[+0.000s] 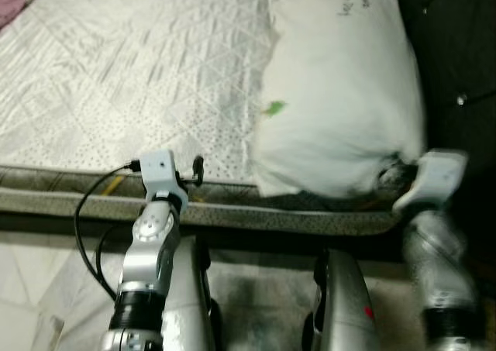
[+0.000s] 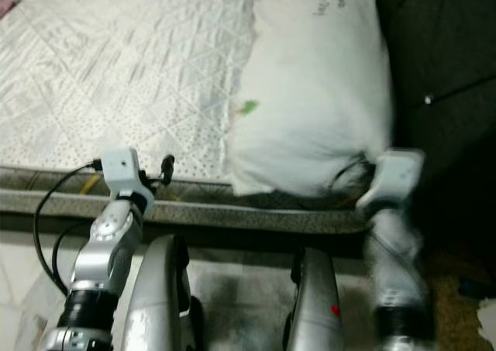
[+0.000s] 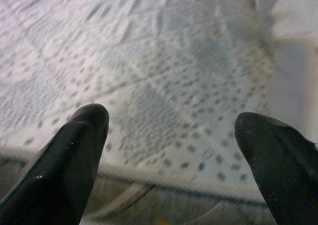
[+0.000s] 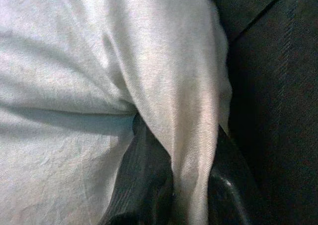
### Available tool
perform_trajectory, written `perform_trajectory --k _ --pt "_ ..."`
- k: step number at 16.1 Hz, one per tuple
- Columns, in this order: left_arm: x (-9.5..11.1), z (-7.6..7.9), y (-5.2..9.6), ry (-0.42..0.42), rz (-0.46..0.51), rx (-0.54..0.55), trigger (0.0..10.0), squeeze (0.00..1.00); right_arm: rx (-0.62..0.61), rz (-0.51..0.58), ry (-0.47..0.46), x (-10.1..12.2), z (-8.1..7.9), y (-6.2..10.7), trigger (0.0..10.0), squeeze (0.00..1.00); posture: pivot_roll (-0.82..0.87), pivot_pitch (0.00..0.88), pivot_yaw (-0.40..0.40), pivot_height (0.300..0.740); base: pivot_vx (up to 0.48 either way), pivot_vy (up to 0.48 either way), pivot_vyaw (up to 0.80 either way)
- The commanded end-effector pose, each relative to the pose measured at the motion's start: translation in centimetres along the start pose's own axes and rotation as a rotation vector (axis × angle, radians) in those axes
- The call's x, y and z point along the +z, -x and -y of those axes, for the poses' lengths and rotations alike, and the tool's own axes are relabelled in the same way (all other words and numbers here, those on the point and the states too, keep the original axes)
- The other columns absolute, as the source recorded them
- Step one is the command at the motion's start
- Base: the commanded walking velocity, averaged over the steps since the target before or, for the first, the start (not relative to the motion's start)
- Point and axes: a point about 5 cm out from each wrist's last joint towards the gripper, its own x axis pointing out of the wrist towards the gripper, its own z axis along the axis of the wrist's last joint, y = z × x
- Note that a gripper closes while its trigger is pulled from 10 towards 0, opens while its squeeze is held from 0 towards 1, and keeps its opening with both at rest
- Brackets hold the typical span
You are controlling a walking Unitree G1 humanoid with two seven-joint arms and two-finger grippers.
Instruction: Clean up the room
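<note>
White pillow [image 1: 341,95] with a small green mark, pale grey mattress [image 1: 132,72] quilted in dotted diamonds, black fingers [image 3: 64,170].

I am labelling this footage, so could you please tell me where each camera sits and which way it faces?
Left eye and right eye views: on the head, looking down at the mattress and white pillow; both silver arms show.
Left wrist view: along the open left hand at the mattress edge.
Right wrist view: along the right hand, fingers shut on a pillow fold.
All views share the bed; the head and right wrist views share the pillow.
</note>
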Motion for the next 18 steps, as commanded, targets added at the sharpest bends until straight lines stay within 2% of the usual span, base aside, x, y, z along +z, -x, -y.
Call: perform_trajectory --k 1,2,5,7,8,9,10,11,12,13,15,16,18 --pt "-0.1 -0.1 -0.1 -0.008 -0.005 -0.006 10.0 0.00 0.021 -0.006 -0.029 0.0 -1.2 0.7 0.0 0.00 -0.08 0.092 0.065 0.530 0.000 0.000 0.00" --pt "-0.1 -0.1 -0.1 -0.007 -0.005 -0.003 10.0 0.00 0.036 -0.004 -0.047 0.2 -2.1 0.7 0.0 0.00 -0.08 0.090 0.062 0.530 0.000 0.000 0.00" --pt "0.0 -0.3 -0.1 -0.004 0.001 0.010 10.0 0.00 0.064 -0.012 -0.042 0.7 -2.6 -0.4 0.0 0.00 -0.07 0.088 0.058 0.530 0.000 0.000 0.00" --pt "0.0 -0.3 -0.2 -0.002 0.002 0.015 10.0 0.00 0.128 -0.054 -0.040 1.8 -2.9 -2.5 0.0 0.00 -0.08 0.086 0.061 0.530 0.000 0.000 0.00" --pt "0.0 -0.3 -0.2 -0.002 0.002 0.015 10.0 0.00 0.143 -0.042 -0.017 2.5 -2.7 -3.5 0.0 0.00 -0.08 0.085 0.061 0.530 0.000 0.000 0.00" --pt "0.0 -0.3 -0.3 -0.003 0.002 0.015 10.0 0.00 0.137 -0.020 0.016 4.0 -1.8 -5.3 0.0 0.00 -0.08 0.084 0.060 0.530 0.000 0.000 0.00" --pt "0.0 -0.4 -0.3 -0.004 0.004 0.017 10.0 0.00 0.075 0.017 0.027 6.2 0.1 -7.3 0.0 0.00 -0.08 0.081 0.058 0.530 0.000 0.000 0.00" --pt "0.2 -0.5 -0.4 -0.005 0.008 0.021 10.0 0.00 0.024 0.044 0.041 8.3 1.9 -8.7 0.0 0.00 -0.07 0.080 0.056 0.530 0.000 0.000 0.00" --pt "0.2 -0.6 -0.4 -0.005 0.010 0.031 10.0 0.00 -0.049 0.071 0.014 10.6 4.0 -9.8 0.0 0.00 -0.07 0.079 0.056 0.530 0.000 0.000 0.00" --pt "0.1 -0.7 -0.4 -0.004 0.009 0.036 10.0 0.00 -0.094 0.088 0.003 11.9 5.4 -10.1 0.0 0.00 -0.07 0.078 0.054 0.530 0.000 0.000 0.00" --pt "0.1 -0.6 -0.4 -0.004 0.007 0.039 10.0 0.00 -0.155 0.086 0.035 12.5 7.7 -10.0 0.0 0.00 -0.06 0.075 0.047 0.530 0.000 0.000 0.00" --pt "0.2 -0.7 -0.4 -0.006 0.011 0.044 10.0 0.00 -0.221 0.073 0.021 12.2 9.6 -9.4 0.0 0.00 -0.06 0.073 0.044 0.530 0.000 0.000 0.00" --pt "0.2 -0.9 -0.5 -0.002 0.012 0.058 10.0 0.00 -0.285 0.016 -0.012 10.2 11.6 -8.2 0.0 0.00 -0.07 0.065 0.043 0.530 0.000 0.000 0.00"
